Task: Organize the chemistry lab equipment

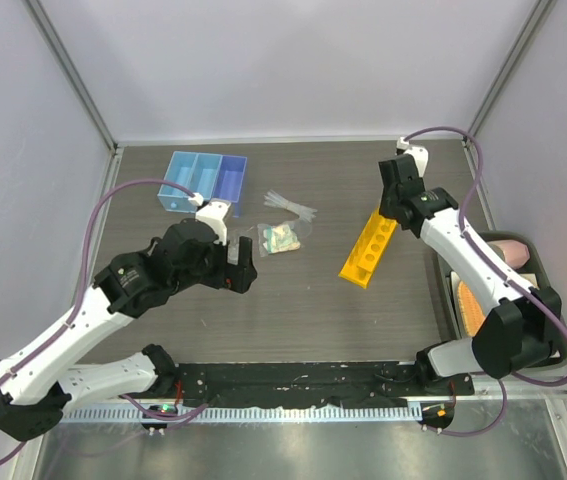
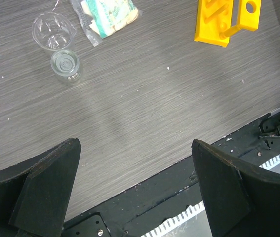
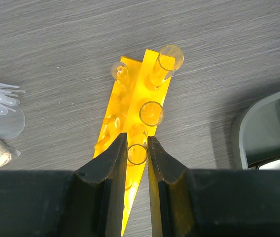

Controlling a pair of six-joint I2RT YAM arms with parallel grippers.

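Several tubes (image 3: 151, 112) stand in your yellow rack (image 3: 140, 91); right fingers (image 3: 111, 170) pinch one, left fingers (image 2: 48, 173) spread empty; beakers (image 2: 54, 30), packet (image 2: 111, 14), droppers (image 1: 291, 207) lie loose mid-frame.

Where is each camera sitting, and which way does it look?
Top external: high above and behind the arms, looking down on the table; both arms show, bases at the bottom.
Left wrist: on the left arm, looking down at the table; the open left gripper shows, its fingers filling the bottom corners.
Right wrist: on the right arm, looking down at a slant; the right gripper is closed around a test tube standing in the yellow rack.
Shared: all three views show the yellow rack and the packet.
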